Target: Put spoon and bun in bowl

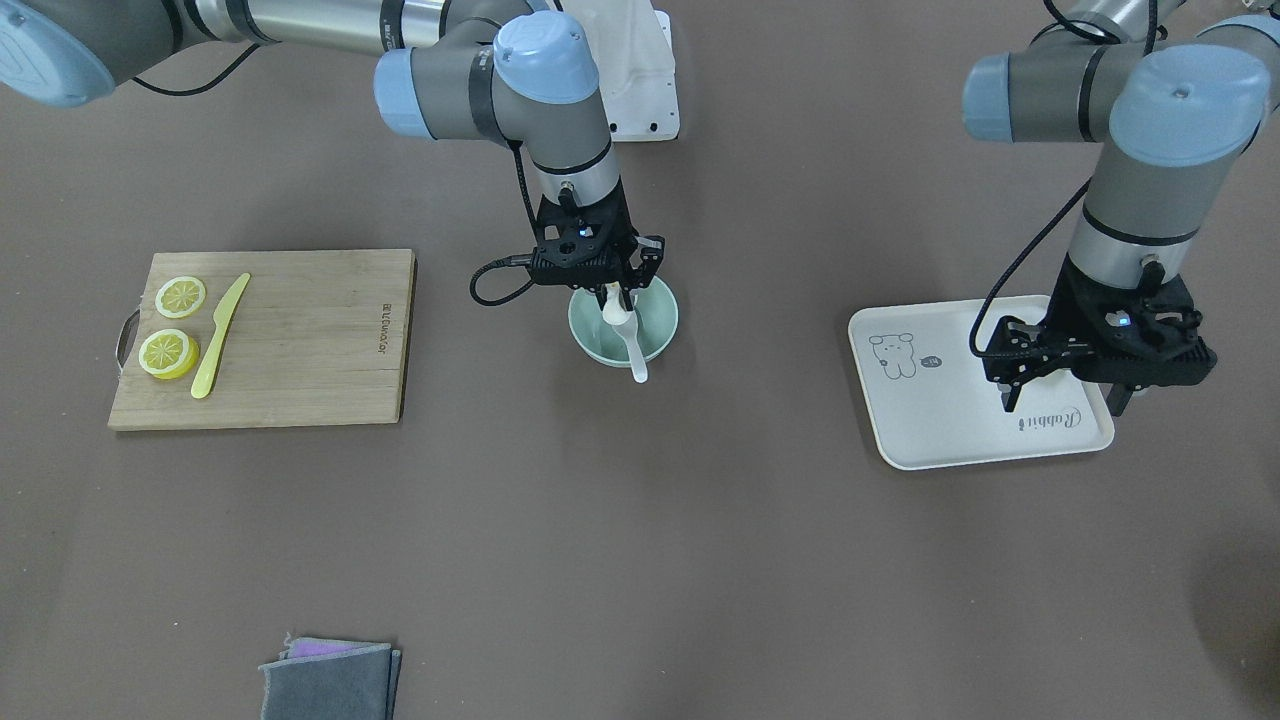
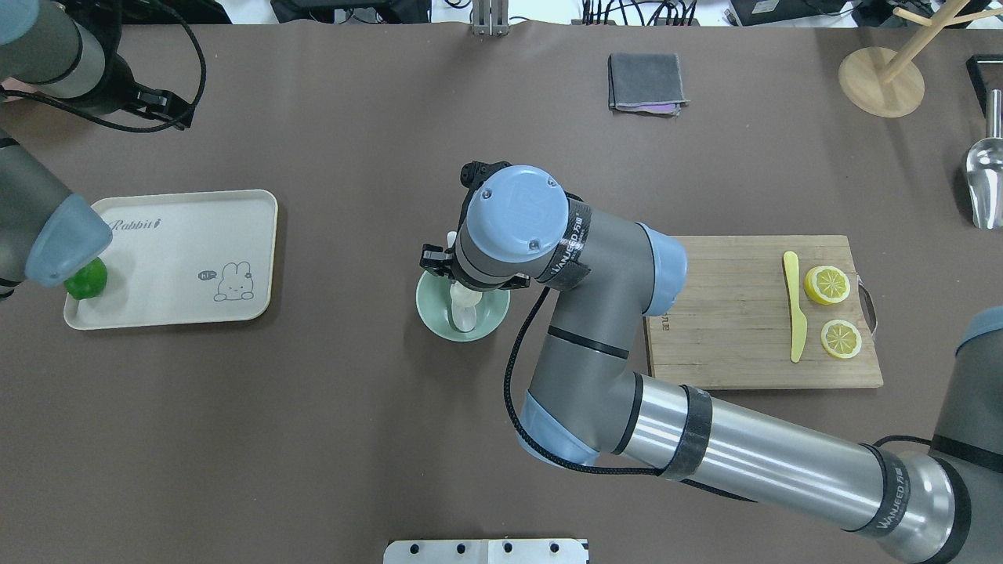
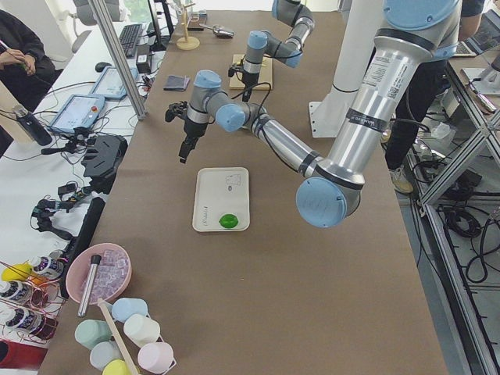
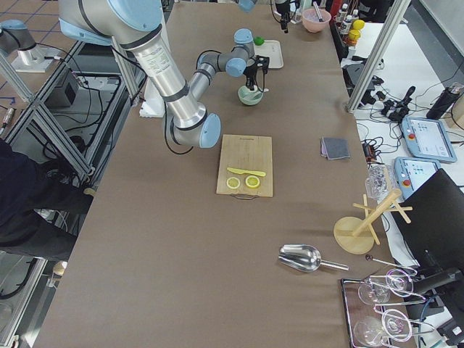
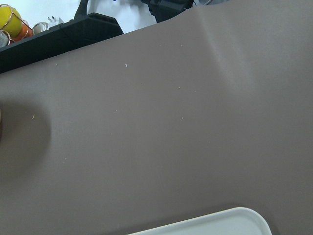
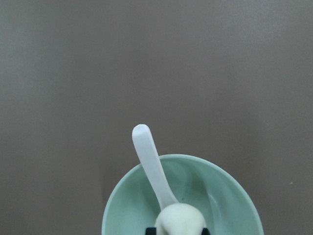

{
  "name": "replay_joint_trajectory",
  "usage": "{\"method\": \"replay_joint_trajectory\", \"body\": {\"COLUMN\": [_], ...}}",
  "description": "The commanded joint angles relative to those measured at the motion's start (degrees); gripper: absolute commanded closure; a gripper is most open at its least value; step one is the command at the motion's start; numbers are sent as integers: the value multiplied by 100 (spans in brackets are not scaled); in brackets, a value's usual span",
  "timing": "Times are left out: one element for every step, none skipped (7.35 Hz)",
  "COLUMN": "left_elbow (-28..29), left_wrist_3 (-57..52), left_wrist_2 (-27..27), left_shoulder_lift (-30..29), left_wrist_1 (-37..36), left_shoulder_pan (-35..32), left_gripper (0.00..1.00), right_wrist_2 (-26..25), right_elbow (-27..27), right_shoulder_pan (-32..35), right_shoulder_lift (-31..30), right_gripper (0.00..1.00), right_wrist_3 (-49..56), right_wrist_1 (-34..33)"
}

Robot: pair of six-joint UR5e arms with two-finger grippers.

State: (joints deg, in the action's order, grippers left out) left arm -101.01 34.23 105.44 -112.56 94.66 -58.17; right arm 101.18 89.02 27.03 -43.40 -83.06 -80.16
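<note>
The pale green bowl (image 1: 662, 327) stands mid-table. The white spoon (image 1: 637, 362) lies in it, scoop down, its handle resting on the rim and sticking out. The right wrist view shows the bowl (image 6: 230, 188) and the spoon's handle (image 6: 149, 156) too. My right gripper (image 1: 618, 295) hangs straight over the bowl, shut on the white bun (image 1: 613, 308). The bun (image 6: 180, 220) sits between the fingertips, low over the spoon's scoop. My left gripper (image 1: 1065, 398) is open and empty, high above the cream tray (image 1: 930, 420); the left wrist view shows no fingers.
A wooden cutting board (image 1: 300, 340) holds two lemon slices (image 1: 180, 297) and a yellow knife (image 1: 220, 335). A green round object (image 2: 86, 279) sits on the tray (image 2: 188, 235). A folded grey cloth (image 2: 646, 82), a wooden rack (image 2: 881, 82) and a metal scoop (image 2: 986, 184) lie at the far side.
</note>
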Motion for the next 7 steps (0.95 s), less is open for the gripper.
{"method": "replay_joint_trajectory", "body": {"left_elbow": [47,116,135,135,100,39,-119], "left_wrist_3": [-361,-512,-514,-514,-514,-514,-522], "left_wrist_2": [90,65,56,64,82,82,134], "left_shoulder_lift": [23,49,41,41,50,102,398], "left_wrist_1": [149,167,167,167,167,176,159], "left_shoulder_pan": [-10,-10,-10,-28,-28,-28,-54], "left_gripper": [2,2,2,2,2,2,2], "right_wrist_2": [25,25,68,182,375,490,908], "right_elbow": [-16,-16,27,141,777,1332,1416], "right_shoulder_pan": [100,153,249,477,792,1213,1844], "right_shoulder_lift": [24,16,7,-71,-612,-1331,-1808], "right_gripper": [0,0,0,0,0,0,0], "right_wrist_3": [34,113,314,577,1241,2249,3172], "right_wrist_1": [-34,-69,-96,-340,-873,-1131,-1168]}}
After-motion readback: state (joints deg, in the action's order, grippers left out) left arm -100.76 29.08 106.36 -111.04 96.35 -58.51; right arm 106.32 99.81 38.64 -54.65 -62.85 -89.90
